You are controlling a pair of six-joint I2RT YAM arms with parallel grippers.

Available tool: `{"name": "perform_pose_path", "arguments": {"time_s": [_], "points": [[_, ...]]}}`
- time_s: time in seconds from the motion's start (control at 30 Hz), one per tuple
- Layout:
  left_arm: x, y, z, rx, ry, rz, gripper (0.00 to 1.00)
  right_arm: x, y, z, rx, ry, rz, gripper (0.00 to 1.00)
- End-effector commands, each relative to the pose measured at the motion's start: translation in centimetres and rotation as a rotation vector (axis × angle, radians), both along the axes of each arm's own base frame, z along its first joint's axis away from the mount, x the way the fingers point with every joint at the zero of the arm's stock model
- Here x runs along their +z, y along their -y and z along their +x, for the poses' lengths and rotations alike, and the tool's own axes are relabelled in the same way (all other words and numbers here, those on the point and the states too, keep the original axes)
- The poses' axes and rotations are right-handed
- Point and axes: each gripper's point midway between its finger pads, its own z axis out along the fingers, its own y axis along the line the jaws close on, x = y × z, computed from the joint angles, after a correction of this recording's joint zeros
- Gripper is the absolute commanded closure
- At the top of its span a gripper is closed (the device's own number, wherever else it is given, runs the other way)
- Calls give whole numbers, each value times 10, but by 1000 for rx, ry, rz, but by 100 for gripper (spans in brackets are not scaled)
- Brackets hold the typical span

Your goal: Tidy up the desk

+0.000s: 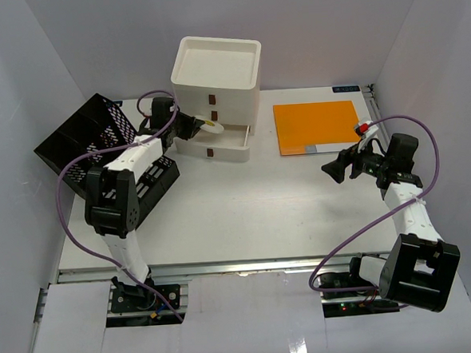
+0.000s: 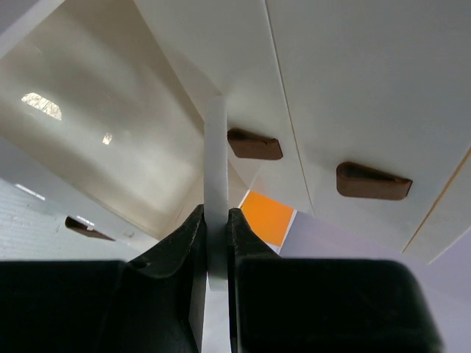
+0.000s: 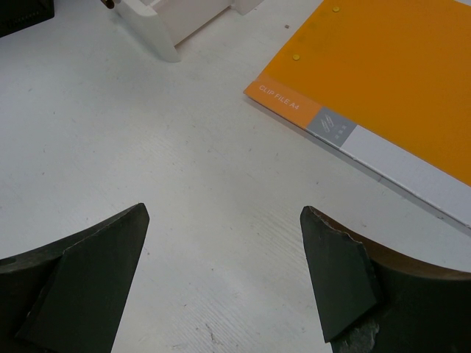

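Observation:
The white desk (image 1: pixel 245 208) carries a white three-drawer box (image 1: pixel 217 66) at the back, with its bottom drawer (image 1: pixel 232 151) pulled open. My left gripper (image 1: pixel 196 124) is at the box's front, above the open drawer, shut on a thin white flat object (image 1: pixel 213 127). In the left wrist view the gripper (image 2: pixel 215 213) pinches that object (image 2: pixel 215 169) edge-on, in front of the brown handles (image 2: pixel 254 145). My right gripper (image 1: pixel 331 171) is open and empty over the desk, in front of the orange clip file (image 1: pixel 316 126). In the right wrist view the gripper (image 3: pixel 224 213) holds nothing.
A black mesh file rack (image 1: pixel 98 145) lies tilted at the back left, under my left arm. The orange clip file (image 3: pixel 397 73) lies flat at the back right. The open drawer's corner (image 3: pixel 158 29) shows in the right wrist view. White walls enclose the desk.

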Motion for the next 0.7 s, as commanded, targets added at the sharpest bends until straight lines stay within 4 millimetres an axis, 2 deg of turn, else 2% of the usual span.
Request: {"name": "perform_pose_path", "arguments": {"time_s": [0.0,0.3,0.37,0.47,0.67], "points": [[2,-1,13,22,-14,-8,100,4,1,2,-3,26,0,10],[-15,-3,9,32,-53,-9,100,5,1,2,0,29,1,10],[-13,-1,12,26,-46,-11,100,4,2,2,-3,28,1,10],[-17,4,19,3,-49,-23,94,4,2,2,-6,26,1,10],[-30,10,30,-23,-62,-24,91,4,5,2,-12,28,2,10]]}}
